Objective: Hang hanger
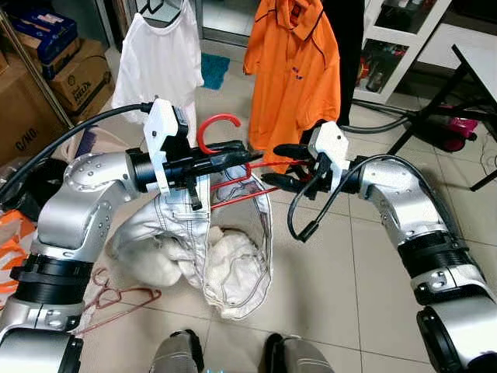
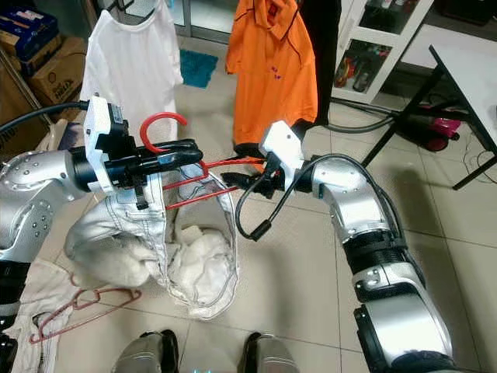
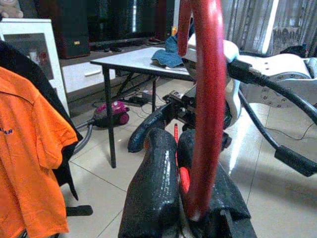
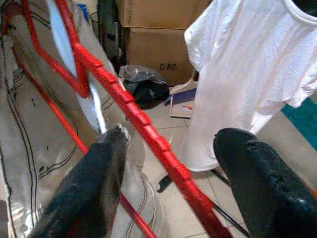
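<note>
Tiled floor (image 1: 365, 280) lies bare to the right; left claw (image 1: 233, 151) clamps the red hanger (image 1: 220, 123) by its neck, white garment (image 1: 190, 241) draped below, while right claw (image 1: 281, 165) gapes around its arm.

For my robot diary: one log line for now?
left gripper: shut on red hanger | right gripper: open around hanger arm | white garment: draped on hanger

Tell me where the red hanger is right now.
The red hanger sits centre in the left eye view, clamped in the left tool, with the open right tool around its arm.
</note>
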Available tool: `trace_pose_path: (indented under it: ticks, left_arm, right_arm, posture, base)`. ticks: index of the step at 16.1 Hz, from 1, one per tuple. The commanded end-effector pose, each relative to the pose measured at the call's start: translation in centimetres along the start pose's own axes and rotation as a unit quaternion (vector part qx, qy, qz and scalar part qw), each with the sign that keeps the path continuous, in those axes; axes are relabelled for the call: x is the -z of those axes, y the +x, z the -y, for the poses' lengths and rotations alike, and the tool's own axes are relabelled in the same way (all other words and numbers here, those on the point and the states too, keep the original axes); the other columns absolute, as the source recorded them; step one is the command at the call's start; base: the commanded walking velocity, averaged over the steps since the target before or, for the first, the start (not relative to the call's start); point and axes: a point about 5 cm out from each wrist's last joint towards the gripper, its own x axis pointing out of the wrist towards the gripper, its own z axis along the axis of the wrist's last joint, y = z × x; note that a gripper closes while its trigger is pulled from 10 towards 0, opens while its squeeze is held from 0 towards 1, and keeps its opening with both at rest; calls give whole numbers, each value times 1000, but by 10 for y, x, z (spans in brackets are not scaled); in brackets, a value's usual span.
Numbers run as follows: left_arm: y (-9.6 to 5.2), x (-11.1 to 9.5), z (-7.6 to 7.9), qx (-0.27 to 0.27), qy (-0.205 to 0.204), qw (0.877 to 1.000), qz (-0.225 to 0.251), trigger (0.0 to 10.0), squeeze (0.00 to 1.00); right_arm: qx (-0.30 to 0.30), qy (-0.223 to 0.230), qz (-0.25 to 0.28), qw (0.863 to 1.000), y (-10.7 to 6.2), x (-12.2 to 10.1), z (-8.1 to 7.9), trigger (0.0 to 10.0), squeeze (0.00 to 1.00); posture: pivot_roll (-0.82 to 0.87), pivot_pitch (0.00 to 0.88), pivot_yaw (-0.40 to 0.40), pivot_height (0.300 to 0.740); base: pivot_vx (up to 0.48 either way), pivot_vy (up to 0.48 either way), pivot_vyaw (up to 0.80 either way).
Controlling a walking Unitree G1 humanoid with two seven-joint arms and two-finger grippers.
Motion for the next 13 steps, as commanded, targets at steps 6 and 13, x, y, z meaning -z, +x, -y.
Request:
trace_pose_path:
  ticks: [6,13]
  left_arm:
    - [6,-17,3,19,31,999,22,10000,0]
    - [6,-17,3,22,33,999,18,10000,0]
  right_arm:
    - [10,5,12,1000,0,-1,3,0,0]
    - [30,39,42,998,3,-2,4,0,0]
  posture:
    - [-39,149,-102,740]
    - [-39,155,-102,740]
  base:
    - [0,0,0]
    - [0,0,0]
